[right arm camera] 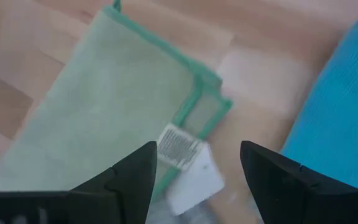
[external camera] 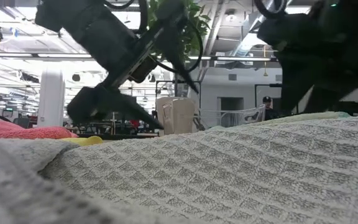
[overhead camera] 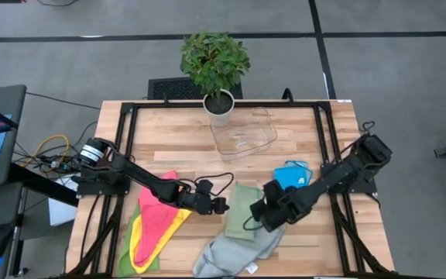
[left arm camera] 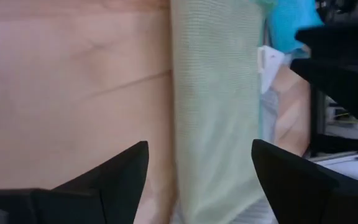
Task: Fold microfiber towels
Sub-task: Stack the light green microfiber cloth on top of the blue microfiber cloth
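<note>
A light green towel with teal edging (overhead camera: 242,209) lies folded flat on the wooden table, its white label (right arm camera: 180,148) at one corner. My left gripper (overhead camera: 218,205) stands open just left of it, fingers apart above its left edge (left arm camera: 216,93). My right gripper (overhead camera: 262,218) hovers open over the towel's right side (right arm camera: 117,106). A grey towel (overhead camera: 235,252) lies crumpled at the near edge and fills the low view (external camera: 229,174). A bright blue towel (overhead camera: 293,175) lies to the right. Pink (overhead camera: 157,215) and yellow (overhead camera: 142,248) towels lie stacked at the left.
A clear plastic tray (overhead camera: 243,136) and a potted plant (overhead camera: 217,70) stand at the far middle of the table. Black frame rails (overhead camera: 130,139) run along both sides. Bare wood shows between the tray and the towels.
</note>
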`<state>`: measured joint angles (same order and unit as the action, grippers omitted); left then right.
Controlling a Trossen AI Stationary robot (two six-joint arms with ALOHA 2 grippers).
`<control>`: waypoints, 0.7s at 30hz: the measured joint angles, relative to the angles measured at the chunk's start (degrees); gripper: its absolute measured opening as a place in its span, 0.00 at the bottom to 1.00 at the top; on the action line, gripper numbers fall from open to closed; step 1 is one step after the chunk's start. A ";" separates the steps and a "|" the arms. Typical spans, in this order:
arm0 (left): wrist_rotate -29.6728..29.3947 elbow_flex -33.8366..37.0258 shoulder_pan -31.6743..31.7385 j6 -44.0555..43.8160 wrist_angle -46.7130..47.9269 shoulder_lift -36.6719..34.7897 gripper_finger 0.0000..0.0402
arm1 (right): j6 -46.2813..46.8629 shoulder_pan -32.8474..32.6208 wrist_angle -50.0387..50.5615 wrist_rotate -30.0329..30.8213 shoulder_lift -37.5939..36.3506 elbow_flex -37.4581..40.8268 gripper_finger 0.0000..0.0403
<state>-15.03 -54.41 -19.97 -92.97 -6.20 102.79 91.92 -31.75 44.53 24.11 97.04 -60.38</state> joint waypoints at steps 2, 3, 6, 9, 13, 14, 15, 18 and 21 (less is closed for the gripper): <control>0.97 -0.02 0.04 -2.00 -1.37 -0.07 0.70 | -5.47 2.29 0.65 -0.56 -0.95 0.00 0.64; 1.63 0.00 0.06 -2.57 -2.21 -0.07 0.70 | -9.33 3.74 0.64 -1.54 -1.71 0.00 0.64; 3.01 -0.05 -0.42 -2.93 -6.79 -0.07 0.70 | -25.36 8.91 -0.42 -6.04 -4.06 -0.04 0.64; 3.25 -0.04 -1.94 -2.48 -9.71 -0.07 0.70 | -41.22 13.26 -1.49 -10.82 -4.88 -0.04 0.64; -0.32 -0.09 -4.41 -4.47 -11.42 -0.07 0.70 | -57.99 18.25 -5.99 -17.90 -4.69 -0.04 0.64; -1.79 -0.08 -5.09 -5.14 -11.09 -0.07 0.70 | -60.77 19.45 -8.09 -20.16 -3.96 -0.11 0.64; -3.17 -0.07 -5.71 -5.58 -11.08 -0.07 0.70 | -63.13 20.55 -9.73 -21.99 -3.19 -0.15 0.64; -6.37 -0.08 -7.37 -7.30 -10.72 -0.07 0.70 | -69.36 22.80 -12.09 -25.61 -1.13 -0.11 0.64; -7.99 -0.08 -8.74 -9.17 -10.23 -0.07 0.70 | -72.85 24.16 -13.00 -27.62 2.01 0.02 0.64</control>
<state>-23.02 -54.49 -28.70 -102.15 -16.44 102.72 19.07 -7.59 31.53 -3.51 99.05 -60.36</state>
